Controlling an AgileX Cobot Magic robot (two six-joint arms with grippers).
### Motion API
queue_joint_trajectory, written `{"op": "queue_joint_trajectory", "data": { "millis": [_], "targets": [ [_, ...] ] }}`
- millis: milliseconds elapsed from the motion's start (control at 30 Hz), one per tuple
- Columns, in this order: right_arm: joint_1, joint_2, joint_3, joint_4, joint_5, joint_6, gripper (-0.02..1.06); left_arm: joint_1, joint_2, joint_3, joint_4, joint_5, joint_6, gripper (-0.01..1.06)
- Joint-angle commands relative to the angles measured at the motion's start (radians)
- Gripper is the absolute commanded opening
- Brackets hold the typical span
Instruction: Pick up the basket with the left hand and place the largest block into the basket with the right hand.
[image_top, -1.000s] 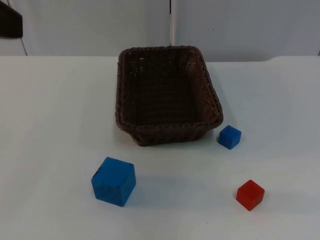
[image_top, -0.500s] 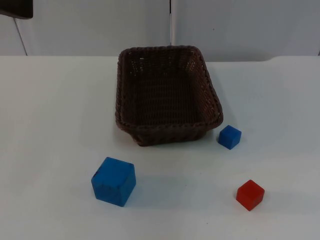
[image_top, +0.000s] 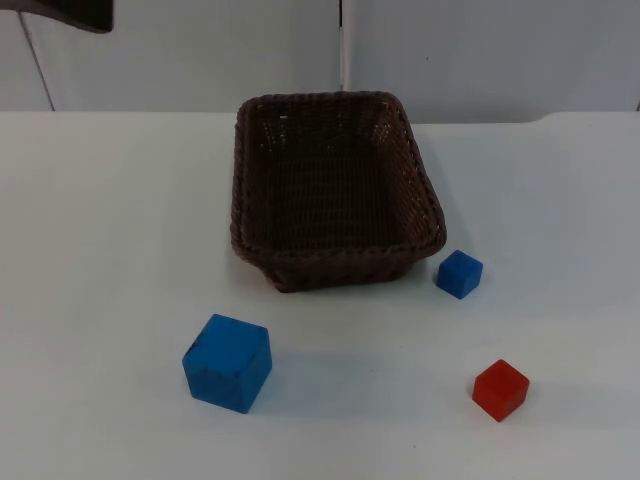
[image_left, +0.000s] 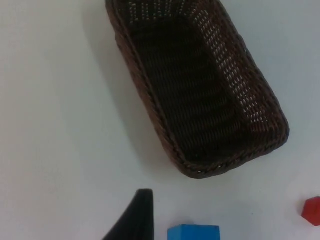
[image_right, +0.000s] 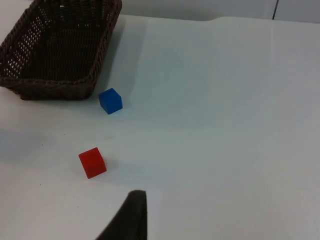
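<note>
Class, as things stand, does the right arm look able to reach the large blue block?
Probably yes: the large blue block stands alone on the table, apart from the basket, with nothing over it.

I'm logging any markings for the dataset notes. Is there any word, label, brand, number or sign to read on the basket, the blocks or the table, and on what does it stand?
None: no readable text in these views.
Basket: plain brown weave, no tag.
Big blue block: dark scuffs, no characters.
Small blue block: plain faces.
Red block: plain faces.
Table and wall: bare, no sign.
</note>
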Motion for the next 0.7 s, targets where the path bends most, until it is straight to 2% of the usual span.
{"op": "queue_joint_trajectory", "data": {
  "millis": [0,167,667],
  "targets": [
    [-0.007,-0.003,0.001,0.002,-0.001,-0.003,1.05,-0.034,0.04,-0.032,-0.008,-0.004,0.003,1.01],
    [-0.007,-0.003,0.001,0.002,-0.001,-0.003,1.05,-0.09,0.15,-0.116,0.048,-0.043,-0.05,1.01],
    [-0.007,-0.003,0.001,0.002,-0.001,-0.003,1.05,-0.091,0.429,-0.301,0.086,-0.054,-0.126,1.01]
  ]
}}
